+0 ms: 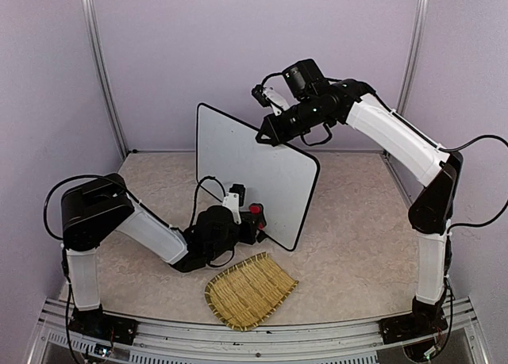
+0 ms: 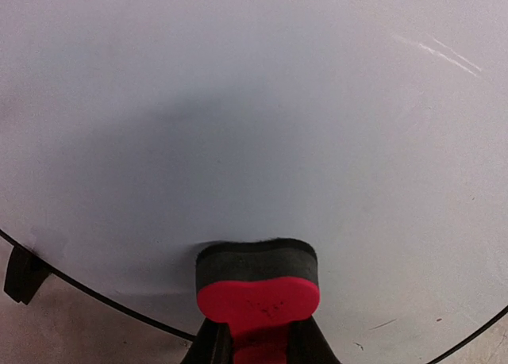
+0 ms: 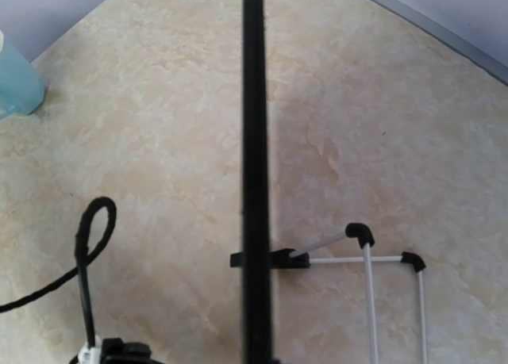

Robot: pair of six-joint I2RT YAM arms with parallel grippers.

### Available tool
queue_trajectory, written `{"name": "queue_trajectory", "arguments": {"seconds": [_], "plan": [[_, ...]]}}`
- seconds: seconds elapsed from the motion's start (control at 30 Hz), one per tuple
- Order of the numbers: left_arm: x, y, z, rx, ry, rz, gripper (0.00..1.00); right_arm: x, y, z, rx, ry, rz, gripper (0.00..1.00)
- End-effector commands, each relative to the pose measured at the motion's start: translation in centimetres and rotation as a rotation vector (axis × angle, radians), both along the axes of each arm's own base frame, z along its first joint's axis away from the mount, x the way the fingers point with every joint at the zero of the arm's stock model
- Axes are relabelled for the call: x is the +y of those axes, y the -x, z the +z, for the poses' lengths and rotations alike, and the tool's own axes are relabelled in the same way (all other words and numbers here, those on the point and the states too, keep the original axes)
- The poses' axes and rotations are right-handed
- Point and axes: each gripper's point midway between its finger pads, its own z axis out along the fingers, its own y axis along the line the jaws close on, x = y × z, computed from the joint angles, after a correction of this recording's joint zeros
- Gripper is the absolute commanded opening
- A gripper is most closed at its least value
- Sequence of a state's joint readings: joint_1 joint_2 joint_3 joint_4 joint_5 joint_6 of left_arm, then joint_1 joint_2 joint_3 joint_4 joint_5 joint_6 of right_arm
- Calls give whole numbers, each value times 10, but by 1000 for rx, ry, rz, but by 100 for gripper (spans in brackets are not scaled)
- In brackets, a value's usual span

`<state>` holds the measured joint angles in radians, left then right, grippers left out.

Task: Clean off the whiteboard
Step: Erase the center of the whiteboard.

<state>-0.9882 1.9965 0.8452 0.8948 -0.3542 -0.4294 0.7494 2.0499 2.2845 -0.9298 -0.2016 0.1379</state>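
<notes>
The whiteboard (image 1: 254,170) stands upright in the middle of the table, and its face shows no writing. My left gripper (image 1: 252,221) is shut on a red-backed eraser (image 1: 255,211) with a black felt pad. In the left wrist view the eraser (image 2: 258,281) presses its felt against the whiteboard (image 2: 254,102) near the bottom rim, with my left gripper (image 2: 258,354) around its red handle. My right gripper (image 1: 266,134) is shut on the board's top edge. The right wrist view looks straight down the whiteboard rim (image 3: 254,142); its own fingers are hidden there.
A woven straw mat (image 1: 250,289) lies in front of the board near the table's front edge. A black foot (image 2: 22,275) holds the board. Behind it a white wire stand (image 3: 369,300) rests on the table. A light blue object (image 3: 16,78) sits at the far left.
</notes>
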Motion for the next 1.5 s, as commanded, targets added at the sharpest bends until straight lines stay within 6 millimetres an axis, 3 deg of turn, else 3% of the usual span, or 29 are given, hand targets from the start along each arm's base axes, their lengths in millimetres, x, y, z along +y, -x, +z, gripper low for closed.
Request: {"name": "queue_trajectory", "arguments": {"seconds": [0.0, 0.23, 0.43, 0.63, 0.73, 0.9, 1.03, 1.23, 1.47], "plan": [[-40, 12, 22, -54, 106, -160, 20, 10, 31, -76, 215, 126, 74, 0], [-79, 49, 43, -103, 190, -321, 20, 14, 30, -70, 233, 88, 78, 0], [-95, 62, 55, -120, 229, -364, 21, 13, 28, -73, 249, 89, 59, 0], [-98, 61, 60, -133, 244, -353, 20, 15, 27, -70, 249, 76, 58, 0], [-86, 46, 46, -112, 186, -254, 21, 14, 27, -71, 251, 78, 58, 0], [-48, 12, 6, -21, 83, -47, 20, 14, 27, -70, 250, 77, 58, 0], [-29, 0, -16, 30, 22, 42, 20, 15, 27, -70, 251, 74, 63, 0], [-11, -8, -30, 54, -16, 119, 20, 15, 26, -70, 250, 73, 64, 0], [34, -27, -38, 100, -9, 236, 19, 13, 25, -68, 247, 72, 61, 0]]}}
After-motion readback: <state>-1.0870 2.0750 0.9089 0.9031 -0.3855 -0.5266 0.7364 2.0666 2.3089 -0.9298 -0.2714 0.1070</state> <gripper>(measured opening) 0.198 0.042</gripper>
